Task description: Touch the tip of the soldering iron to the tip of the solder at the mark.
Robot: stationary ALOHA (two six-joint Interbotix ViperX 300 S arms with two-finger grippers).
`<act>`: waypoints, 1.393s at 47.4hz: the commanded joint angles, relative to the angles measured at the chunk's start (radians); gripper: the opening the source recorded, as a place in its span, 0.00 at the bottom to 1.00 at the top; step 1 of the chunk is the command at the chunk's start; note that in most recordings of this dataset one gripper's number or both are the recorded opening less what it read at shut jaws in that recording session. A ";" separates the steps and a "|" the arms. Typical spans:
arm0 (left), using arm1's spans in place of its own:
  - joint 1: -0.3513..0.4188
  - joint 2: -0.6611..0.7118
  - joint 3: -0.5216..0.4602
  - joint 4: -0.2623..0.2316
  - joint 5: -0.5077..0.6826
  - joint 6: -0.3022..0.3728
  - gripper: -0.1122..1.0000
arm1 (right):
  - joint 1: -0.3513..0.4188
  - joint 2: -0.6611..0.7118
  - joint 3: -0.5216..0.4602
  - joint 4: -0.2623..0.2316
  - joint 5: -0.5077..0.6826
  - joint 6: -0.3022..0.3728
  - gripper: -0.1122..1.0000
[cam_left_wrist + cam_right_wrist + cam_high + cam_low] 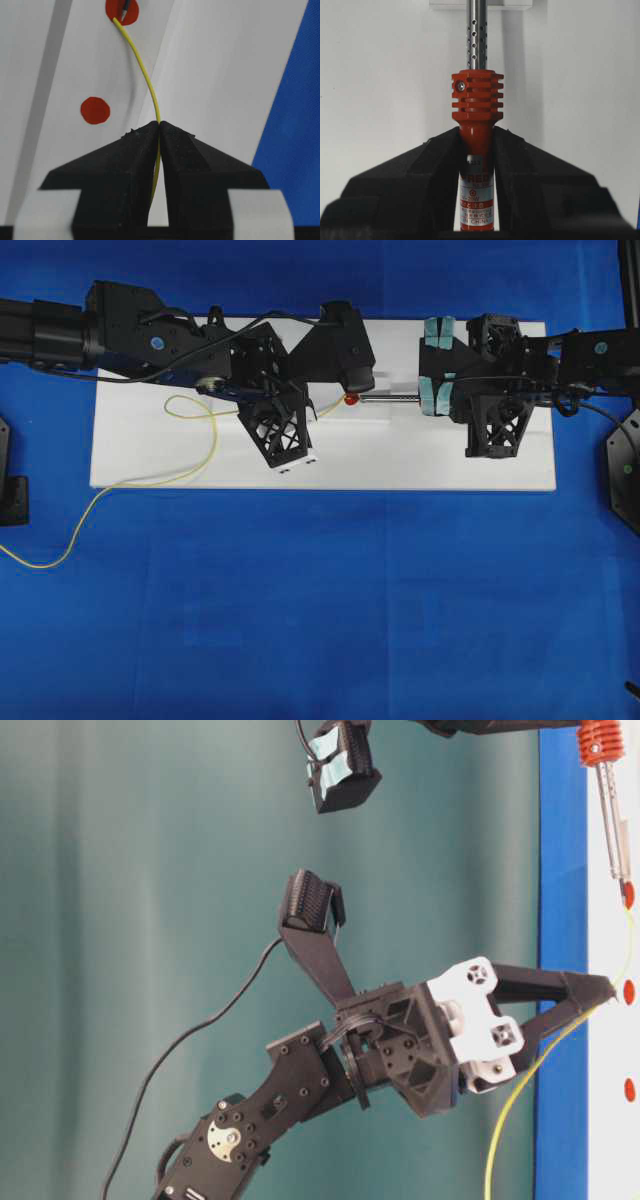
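Right, the left gripper (pixel 159 125) is clamped tight on the solder (pixel 145 75), the yellow wire arching forward from its pinched fingertips to a red mark (pixel 122 11) on the white board (pixel 400 455). Over on the other side the right gripper (pixel 477 137) squeezes the soldering iron (pixel 476 115) by its red-orange handle, metal shaft pointing ahead. And there, iron tip and solder tip meet on that mark, with another red dot (pixel 95 110) just beside the wire.

My right end effector (pixel 476 150) is matt black plastic. The soldering iron (pixel 476 115) has a glossy red-orange plastic handle, a paper label and a perforated metal shaft. The solder (pixel 145 75) looks smooth, yellowish. The board (pixel 400 455) is matt white.
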State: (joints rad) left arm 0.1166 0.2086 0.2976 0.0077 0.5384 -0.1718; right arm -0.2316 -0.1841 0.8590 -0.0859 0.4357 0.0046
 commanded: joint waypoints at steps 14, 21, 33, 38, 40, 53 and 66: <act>-0.008 -0.015 -0.028 0.002 0.002 0.002 0.12 | 0.002 -0.008 -0.023 -0.002 0.003 -0.002 0.16; -0.006 -0.015 -0.026 0.002 0.002 0.002 0.12 | 0.002 -0.008 -0.023 -0.002 0.008 -0.002 0.16; -0.006 -0.015 -0.028 0.002 0.002 0.003 0.12 | 0.002 -0.008 -0.023 -0.002 0.012 -0.002 0.16; -0.006 -0.015 -0.029 0.002 0.002 0.003 0.12 | 0.000 -0.008 -0.023 -0.002 0.012 -0.002 0.16; -0.006 -0.015 -0.029 0.002 0.002 0.002 0.12 | 0.002 -0.009 -0.025 -0.002 0.012 -0.002 0.16; -0.008 -0.011 -0.040 0.002 0.014 0.003 0.12 | 0.002 -0.008 -0.023 -0.002 0.018 -0.002 0.16; -0.006 -0.009 -0.040 0.002 0.015 0.003 0.12 | 0.002 -0.008 -0.023 -0.002 0.018 -0.002 0.16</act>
State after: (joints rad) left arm 0.1104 0.2148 0.2807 0.0077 0.5553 -0.1687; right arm -0.2316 -0.1841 0.8575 -0.0859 0.4587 0.0046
